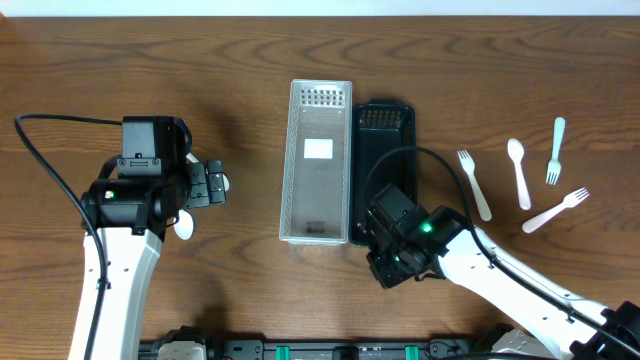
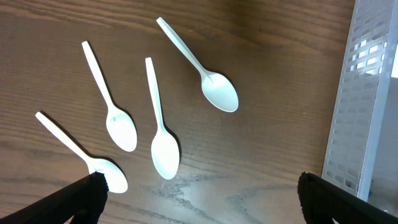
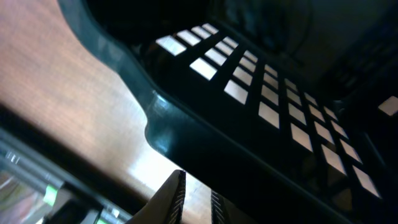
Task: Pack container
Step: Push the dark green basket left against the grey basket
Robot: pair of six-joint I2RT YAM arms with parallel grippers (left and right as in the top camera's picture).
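A white perforated container [image 1: 319, 160] lies mid-table, with a black container [image 1: 387, 135] right beside it. My left gripper [image 1: 214, 184] hangs open above several white spoons [image 2: 164, 149] on the wood. In the left wrist view its fingers [image 2: 199, 193] stand wide apart with nothing between them, and the white container's wall [image 2: 357, 112] is at the right edge. My right gripper [image 1: 378, 238] is at the black container's near end. In the right wrist view its fingers [image 3: 198, 190] are nearly together at the black rim [image 3: 186, 134].
A white fork [image 1: 474, 185], a white spoon [image 1: 518, 172], a pale blue-green fork and another white fork [image 1: 555, 150] [image 1: 553, 212] lie on the table to the right. The right arm's cable loops over the black container. The table's front edge runs close below both arms.
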